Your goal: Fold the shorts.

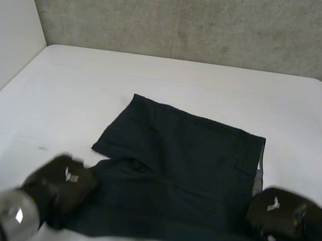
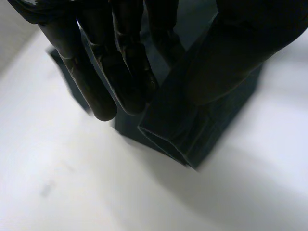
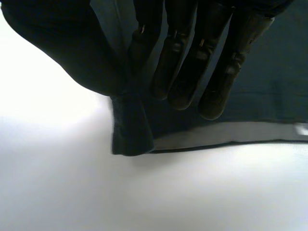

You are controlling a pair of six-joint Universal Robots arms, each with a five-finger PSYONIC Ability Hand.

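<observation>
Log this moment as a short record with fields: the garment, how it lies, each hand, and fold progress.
garment: dark shorts
lie: spread on the white table with the near leg raised, waistband toward the robot's right, legs toward its left
left hand: at the near leg's hem corner, cloth pinched between fingers and thumb
right hand: at the near waistband corner, cloth pinched between thumb and fingers
fold progress: first fold under way; the near leg is lifted
</observation>
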